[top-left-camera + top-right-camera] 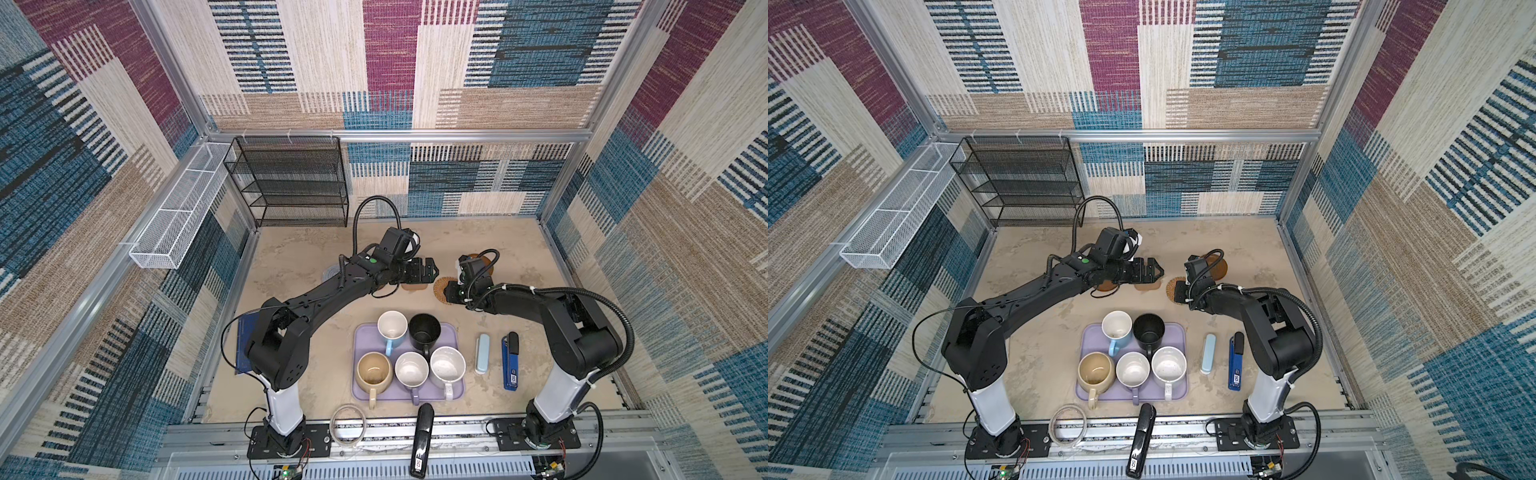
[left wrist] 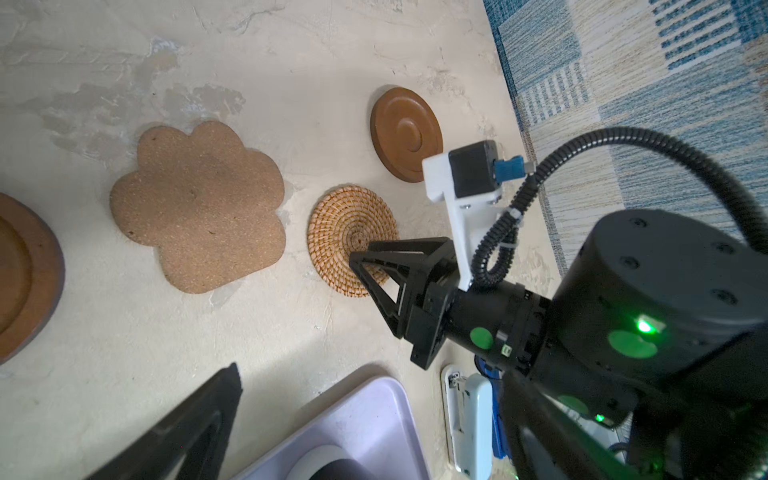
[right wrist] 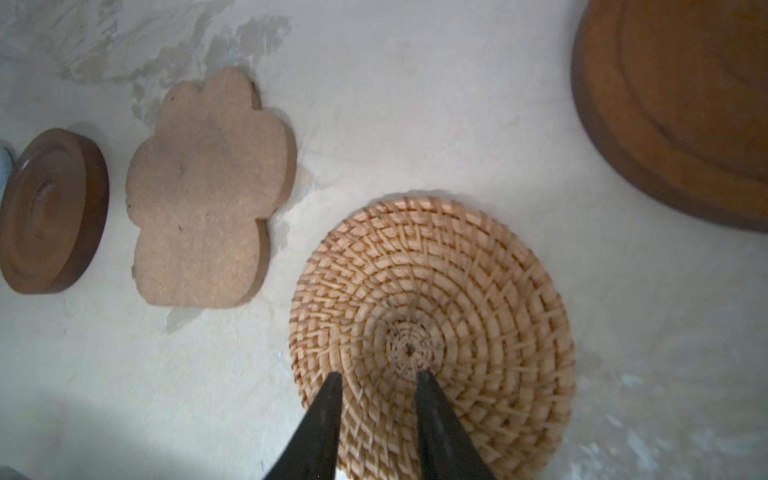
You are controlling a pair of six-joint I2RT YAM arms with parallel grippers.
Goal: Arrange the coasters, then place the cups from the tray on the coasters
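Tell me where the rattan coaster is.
In both top views the rattan coaster lies beyond the tray, right of centre, under the right gripper, with the paw-shaped coaster on its left.

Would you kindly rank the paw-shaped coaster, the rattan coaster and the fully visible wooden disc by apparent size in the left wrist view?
1. paw-shaped coaster, clearly largest.
2. rattan coaster.
3. wooden disc; the disc lies farther from the camera.
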